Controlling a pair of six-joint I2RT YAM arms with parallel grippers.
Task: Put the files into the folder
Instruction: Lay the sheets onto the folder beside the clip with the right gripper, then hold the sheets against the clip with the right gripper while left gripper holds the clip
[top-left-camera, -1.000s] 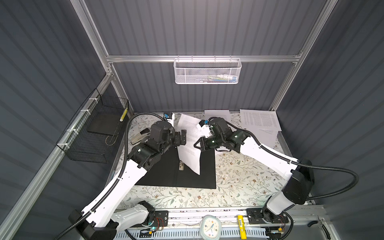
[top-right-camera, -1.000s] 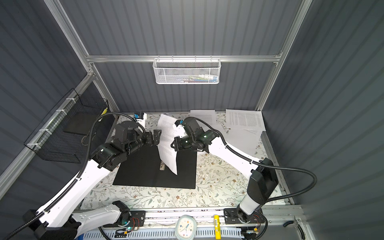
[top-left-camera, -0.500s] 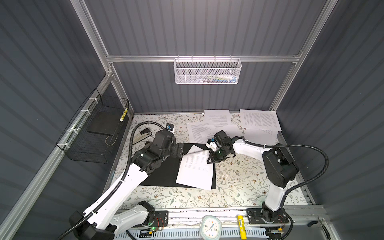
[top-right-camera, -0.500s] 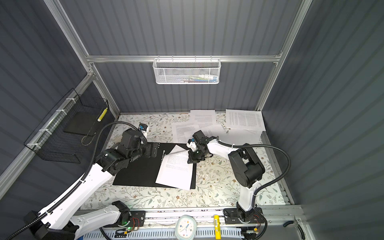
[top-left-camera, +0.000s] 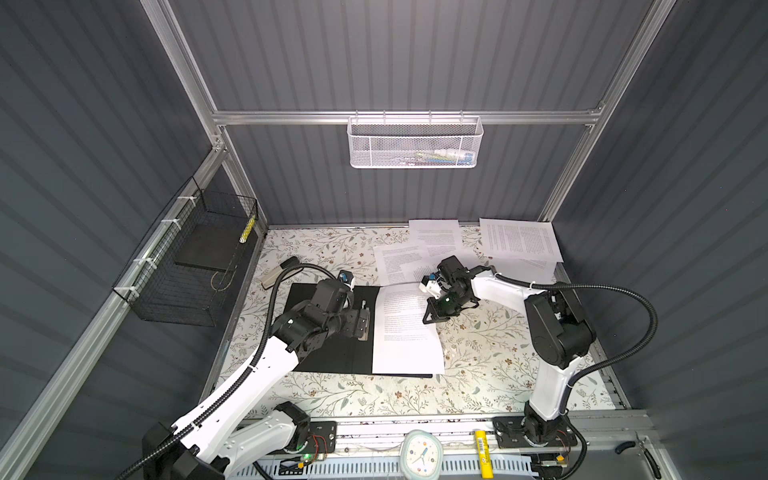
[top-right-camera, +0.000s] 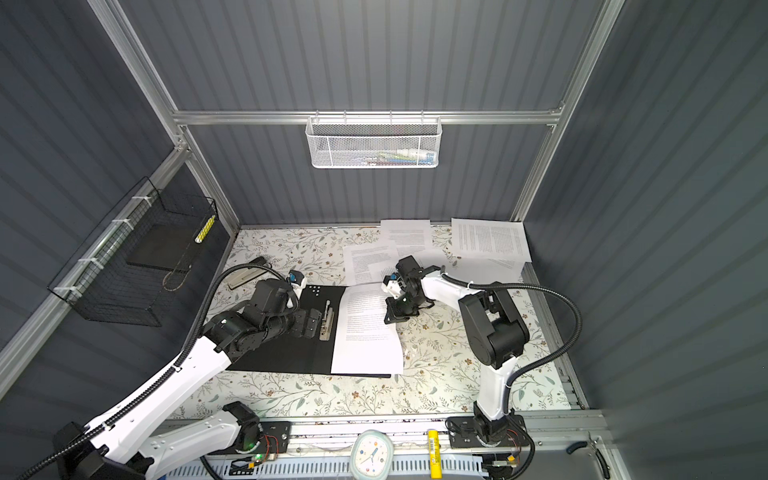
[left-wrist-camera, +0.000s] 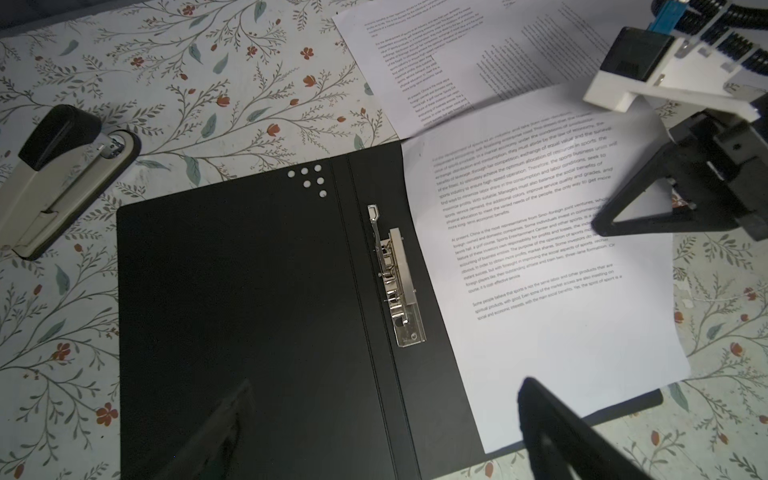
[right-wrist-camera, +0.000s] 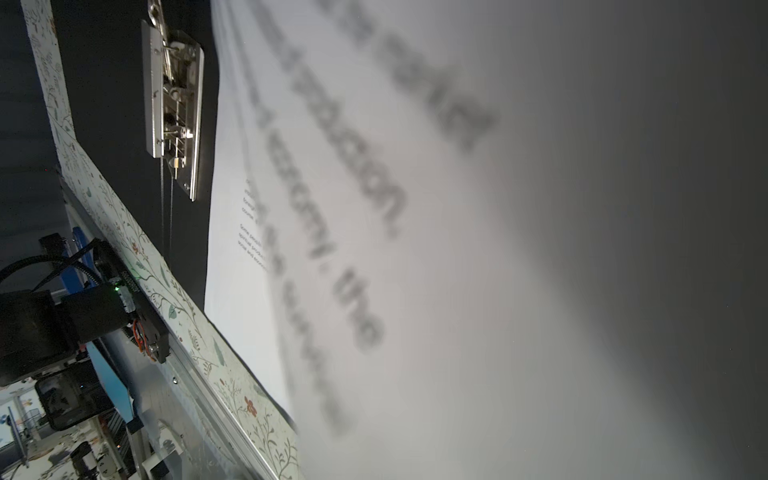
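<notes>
Left wrist view: one sheet lies on the folder, which is spread flat with its black inside up. The sheet reaches from the right claw toward the metal clip. That claw is clamped tight on the sheet's outer edge; the left claw hovers empty, spread wide, by the clip. Paper is light, limp and slippery, so it probably wants an edge pinch. The other files lie beyond the right claw. The exact grip spot is hidden, and the right wrist view is mostly blurred paper.
</notes>
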